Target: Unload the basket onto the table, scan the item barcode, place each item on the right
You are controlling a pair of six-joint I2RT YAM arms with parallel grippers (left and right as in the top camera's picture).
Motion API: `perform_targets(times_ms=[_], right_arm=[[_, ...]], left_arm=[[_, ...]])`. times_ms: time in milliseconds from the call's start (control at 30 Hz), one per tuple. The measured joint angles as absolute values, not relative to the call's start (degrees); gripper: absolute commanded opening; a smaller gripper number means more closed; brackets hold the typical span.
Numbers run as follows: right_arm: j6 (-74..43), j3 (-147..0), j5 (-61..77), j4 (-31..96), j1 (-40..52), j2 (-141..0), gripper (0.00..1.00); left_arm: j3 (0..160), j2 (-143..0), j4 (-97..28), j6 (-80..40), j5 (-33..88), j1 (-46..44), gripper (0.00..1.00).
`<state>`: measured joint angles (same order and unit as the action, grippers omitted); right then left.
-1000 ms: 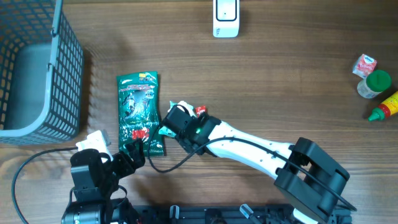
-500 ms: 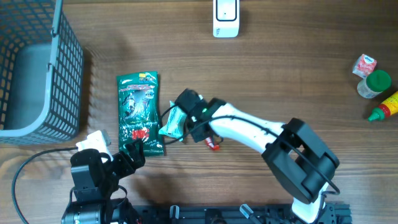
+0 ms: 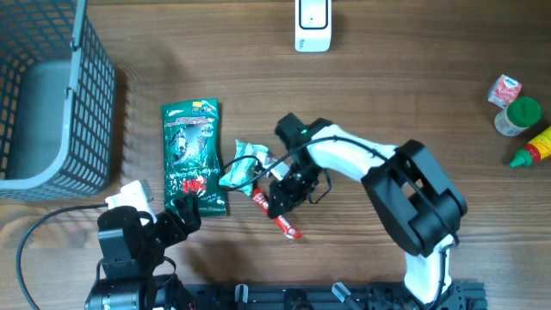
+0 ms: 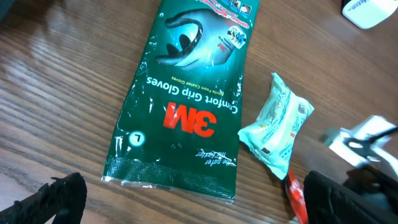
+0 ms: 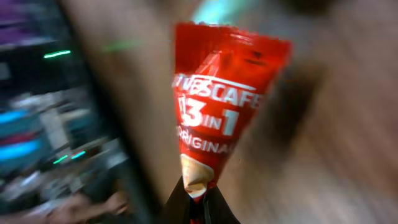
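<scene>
A grey wire basket (image 3: pixel 93 103) is seen at the left edge of the wooden worktop (image 3: pixel 413 86). A green 3M glove pack (image 3: pixel 191 151) is laid flat near it, with a pale green packet (image 3: pixel 243 168) just beside. A small pink carton (image 3: pixel 504 89), a green-capped jar (image 3: pixel 519 115) and a yellow bottle (image 3: pixel 532 148) are grouped at the right edge.

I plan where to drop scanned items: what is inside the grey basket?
The grey basket shows only its bare floor; no item is seen. Its mesh wall partly covers the floor's right edge, and the frame cuts off its left side.
</scene>
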<state>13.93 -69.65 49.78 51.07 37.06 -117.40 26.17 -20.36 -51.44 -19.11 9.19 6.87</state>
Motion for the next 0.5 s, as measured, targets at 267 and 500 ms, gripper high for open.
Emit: perform_targets(times_ms=[267,500], right_arm=[[38.2,-69.6,76.7,53.4,33.7,-117.4,0.04],[48.4,-69.6,88.0,50.9,34.1,-117.4,0.04]], left_arm=[[26.2,-20.4,-51.4,-19.1,9.2,6.9,1.00],[26.2,-20.4,-51.4,-19.1,9.2,6.9,1.00]])
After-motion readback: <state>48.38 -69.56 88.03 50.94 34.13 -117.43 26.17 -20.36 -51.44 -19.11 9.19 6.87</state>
